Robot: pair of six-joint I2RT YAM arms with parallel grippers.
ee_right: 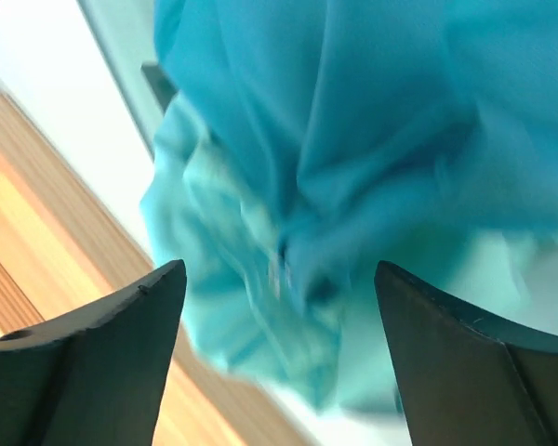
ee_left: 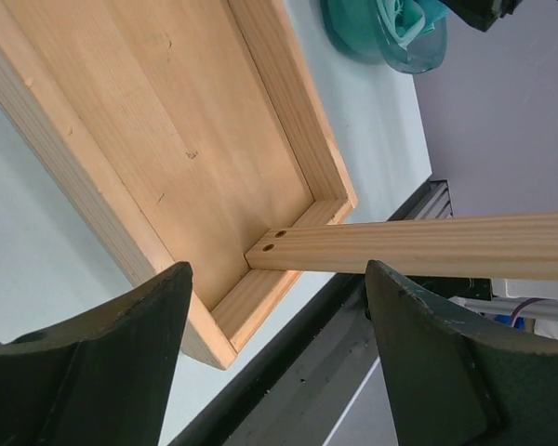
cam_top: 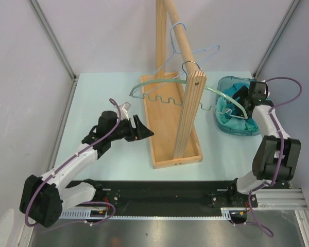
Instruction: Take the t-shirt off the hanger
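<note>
your right claw [ee_right: 279, 268] hangs with jaws spread wide, gripping nothing, over the crumpled teal fabric t-shirt [ee_right: 353, 139]. the shirt lies in the translucent blue plastic tub [cam_top: 222, 86], apparently its resting place off the pale green plastic hanger [cam_top: 144, 77]. your left claw [ee_left: 277, 268] gapes empty.
</note>
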